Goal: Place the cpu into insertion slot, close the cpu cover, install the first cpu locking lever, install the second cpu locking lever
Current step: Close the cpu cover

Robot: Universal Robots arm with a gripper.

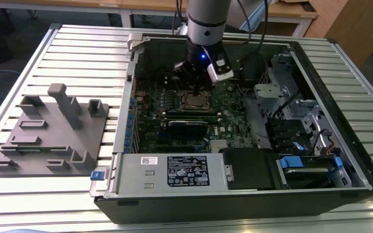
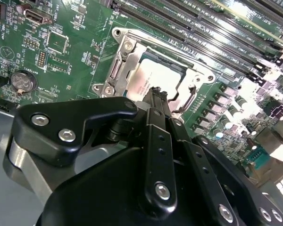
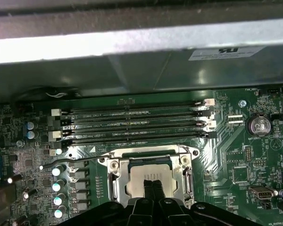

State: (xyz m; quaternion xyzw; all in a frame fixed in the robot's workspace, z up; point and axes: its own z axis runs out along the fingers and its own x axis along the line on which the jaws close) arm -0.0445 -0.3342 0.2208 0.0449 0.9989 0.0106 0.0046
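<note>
showing the single arm reaching down into an open computer case (image 1: 251,201) that lies on a slatted metal table (image 1: 76,53), with a grey moulded fixture block (image 1: 50,141) beside the case toward the exterior view's left. the gripper (image 2: 158,94) hangs directly over the insertion slot (image 1: 188,102) on the green motherboard (image 2: 75,47). its two black fingers (image 3: 147,189) are drawn together with no visible gap and nothing seen between them. their tips are just above, or possibly touching, the top of the cpu (image 2: 148,75), and the contact cannot be judged. the cpu sits inside the insertion slot, its dull silver face visible through the square window. the cpu cover (image 3: 117,188) lies down flat around the chip, framing it on all sides. a thin wire lever (image 3: 73,160) extends sideways from the socket toward a row of capacitors (image 3: 59,186), and whether it is latched cannot be told. in the first wrist view, four long memory slots (image 3: 132,123) run parallel just beyond the socket, and a round coin cell (image 3: 258,125) sits well apart from it. in the exterior view, a boxed power supply (image 1: 141,182) with a label sits along the case's near edge.
</note>
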